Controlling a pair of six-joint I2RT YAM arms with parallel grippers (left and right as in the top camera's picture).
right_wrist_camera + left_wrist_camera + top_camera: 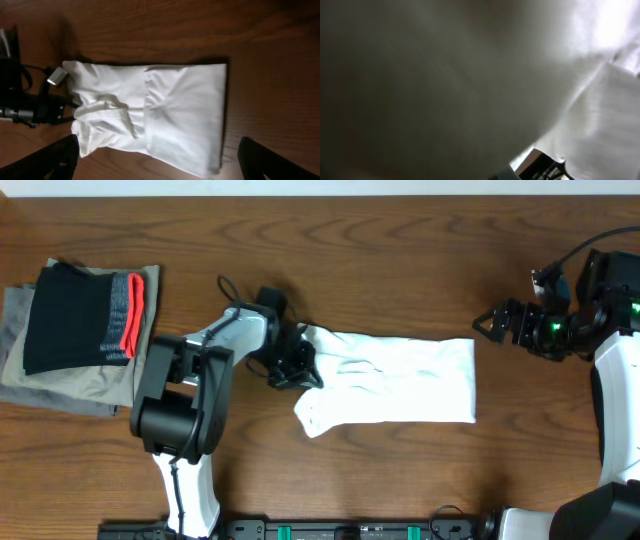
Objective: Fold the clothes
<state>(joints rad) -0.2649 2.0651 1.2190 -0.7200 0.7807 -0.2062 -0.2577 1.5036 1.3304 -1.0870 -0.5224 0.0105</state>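
Your white cotton T-shirt [400, 380] lies folded into a long, wrinkled band across the middle of the brown wooden table [400, 240]. Your left gripper [294, 366] sits at its left end, fingers closed together on the bunched fabric, which fills the left wrist view. Your right gripper [488, 323] hovers near the shirt's right end, apart from it, fingers spread wide and holding nothing. At the far left, a black garment with a red-and-grey band [80, 320] tops a stack of olive-grey garments [70, 385].

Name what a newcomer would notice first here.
The white T-shirt, folded into a long strip, lies bright in the middle of the wooden table. The left tool is shut on its left end, while the right tool hangs open off its right end. At far left, a black garment with a red band tops olive-grey garments.
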